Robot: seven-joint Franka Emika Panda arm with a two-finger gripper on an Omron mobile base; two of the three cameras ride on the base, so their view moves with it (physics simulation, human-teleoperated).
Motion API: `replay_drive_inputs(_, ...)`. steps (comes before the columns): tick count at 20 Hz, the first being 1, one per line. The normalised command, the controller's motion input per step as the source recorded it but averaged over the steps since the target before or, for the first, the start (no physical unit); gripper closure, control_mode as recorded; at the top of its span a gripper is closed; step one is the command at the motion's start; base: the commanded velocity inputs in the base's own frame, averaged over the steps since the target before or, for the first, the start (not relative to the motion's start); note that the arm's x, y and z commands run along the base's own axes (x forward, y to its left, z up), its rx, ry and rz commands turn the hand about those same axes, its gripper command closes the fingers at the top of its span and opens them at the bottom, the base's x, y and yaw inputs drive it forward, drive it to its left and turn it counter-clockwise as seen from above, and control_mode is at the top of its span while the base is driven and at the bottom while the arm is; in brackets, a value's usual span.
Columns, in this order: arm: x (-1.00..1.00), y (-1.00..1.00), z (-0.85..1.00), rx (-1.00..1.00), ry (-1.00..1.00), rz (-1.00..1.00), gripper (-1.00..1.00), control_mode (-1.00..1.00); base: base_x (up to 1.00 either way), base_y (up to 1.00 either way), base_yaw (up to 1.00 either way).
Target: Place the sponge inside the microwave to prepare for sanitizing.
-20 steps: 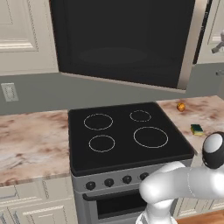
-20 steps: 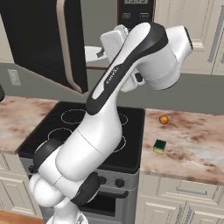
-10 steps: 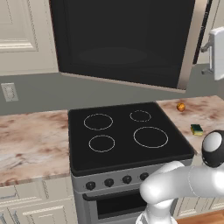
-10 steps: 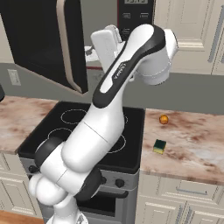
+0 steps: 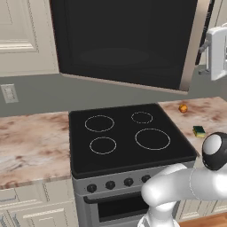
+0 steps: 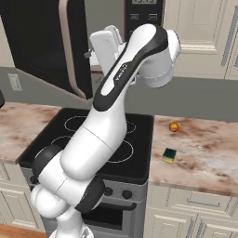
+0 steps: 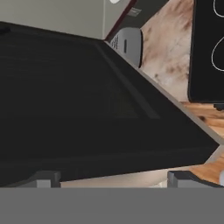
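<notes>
Sponge [image 6: 169, 155] sits on the marbled countertop [image 6: 204, 153] to the right of the black stove [image 6: 97, 139], lying flat with its dark green layer up and yellow showing along its side. I see it from the left base view too, just off the stove's right edge. A small orange ball [image 6: 173, 126] rests on the same countertop farther back, toward the wall, apart from the sponge.

Above the stove hangs the microwave [image 5: 124, 40], and its dark door [image 6: 46, 42] is swung out toward me, with the long curved beige handle [image 6: 69, 51] running down its free edge. My arm reaches up high, and my hand is raised beside that door edge, well above the sponge and nowhere near it.

My gripper [image 7: 113, 179] has its fingers [image 7: 46, 178] spread wide apart with nothing between them. Along them I look at the broad dark face of the door, close up and tilted, with a strip of countertop and a corner of the stove's burner rings [image 7: 218, 52] beyond.
</notes>
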Motion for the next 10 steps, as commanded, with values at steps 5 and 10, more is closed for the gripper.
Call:
replay_drive_inputs(5,-0.16,0.41,0.0,0.0,0.0,0.01,-1.0,-1.0,0.0,0.0,0.0)
replay_drive_inputs(10,-0.56,0.69,-0.03,0.0,-0.04,0.0,-1.0,-1.0,0.0,0.0,0.0)
